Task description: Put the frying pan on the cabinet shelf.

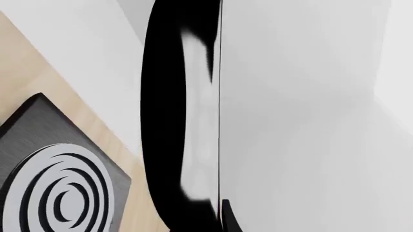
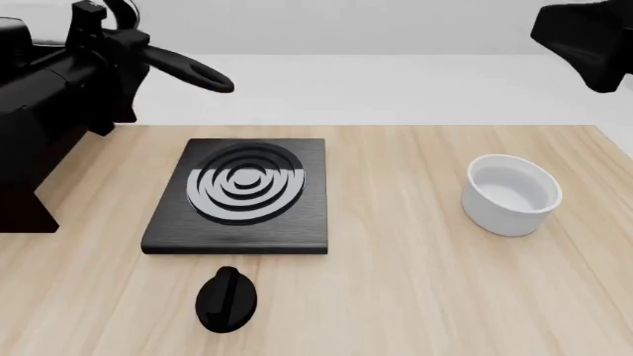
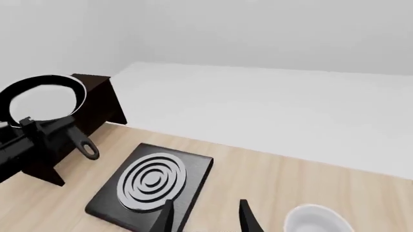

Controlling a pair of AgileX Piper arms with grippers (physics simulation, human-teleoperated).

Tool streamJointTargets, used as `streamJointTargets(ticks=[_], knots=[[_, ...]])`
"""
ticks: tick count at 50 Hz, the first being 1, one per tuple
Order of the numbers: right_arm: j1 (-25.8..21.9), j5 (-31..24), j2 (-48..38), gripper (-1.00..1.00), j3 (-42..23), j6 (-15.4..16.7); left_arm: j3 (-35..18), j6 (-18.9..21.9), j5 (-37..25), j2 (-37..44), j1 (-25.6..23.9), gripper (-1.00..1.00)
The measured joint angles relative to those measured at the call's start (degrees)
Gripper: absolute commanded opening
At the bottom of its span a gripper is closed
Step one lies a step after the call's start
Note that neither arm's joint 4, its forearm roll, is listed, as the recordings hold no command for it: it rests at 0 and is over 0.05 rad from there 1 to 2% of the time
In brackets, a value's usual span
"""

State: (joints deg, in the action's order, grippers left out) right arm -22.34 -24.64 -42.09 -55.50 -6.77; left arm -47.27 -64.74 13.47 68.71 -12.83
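The frying pan [image 3: 40,102] hangs tipped on its side, pale inside facing the right arm, up against the top of the dark cabinet [image 3: 98,99]. I cannot tell whether it touches a shelf board. My left gripper [image 3: 34,129] is shut on its long black handle [image 2: 188,70], whose holed end pokes out toward the stove plate. The left wrist view shows the frying pan [image 1: 164,121] edge-on and very close. In the front view the cabinet [image 2: 22,196] fills the left edge and the pan's bowl is hidden. My right gripper [image 3: 206,220] hangs open and empty, high above the table's right side.
A black square stove plate [image 2: 242,196] with grey rings lies mid-table, a black knob [image 2: 227,298] in front of it. A white round bowl [image 2: 511,194] stands on the right. The right arm [image 2: 588,41] is at the upper right.
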Motion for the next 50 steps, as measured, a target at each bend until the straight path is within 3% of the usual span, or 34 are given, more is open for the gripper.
streamJointTargets(ticks=[11,30,50], knots=[[1.16,0.59,2.62,1.0,3.01,-0.96,-4.97,-2.43,0.01,4.75,5.19,-1.0],[2.49,1.77,3.88,1.0,7.15,-2.24,-18.04,-6.37,-2.16,14.88,11.92,-1.0],[5.71,0.43,4.07,1.0,6.26,-2.47,-23.31,-10.91,0.67,22.88,18.23,-1.0]])
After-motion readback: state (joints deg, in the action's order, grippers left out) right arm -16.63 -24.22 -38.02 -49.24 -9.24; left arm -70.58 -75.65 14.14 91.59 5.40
